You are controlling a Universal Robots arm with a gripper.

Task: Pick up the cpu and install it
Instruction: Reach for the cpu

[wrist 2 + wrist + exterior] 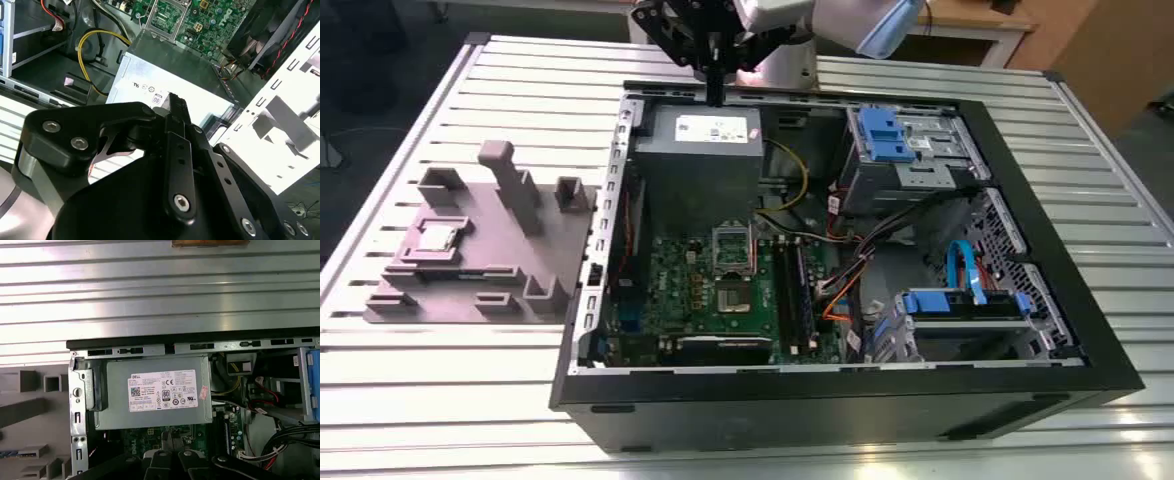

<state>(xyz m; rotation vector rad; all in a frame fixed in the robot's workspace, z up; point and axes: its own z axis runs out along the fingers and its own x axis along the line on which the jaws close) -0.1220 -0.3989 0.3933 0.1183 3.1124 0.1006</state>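
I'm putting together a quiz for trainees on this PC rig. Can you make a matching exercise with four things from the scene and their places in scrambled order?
Things:
1. cpu
2. tool
3. motherboard
4. power supply

Places:
A. in the far corner of the case, on the exterior view's left
B. on the grey-mauve block, outside the case
C. hanging over the case's far rim
D. flat on the case floor

Pairs: 1-B, 2-C, 3-D, 4-A
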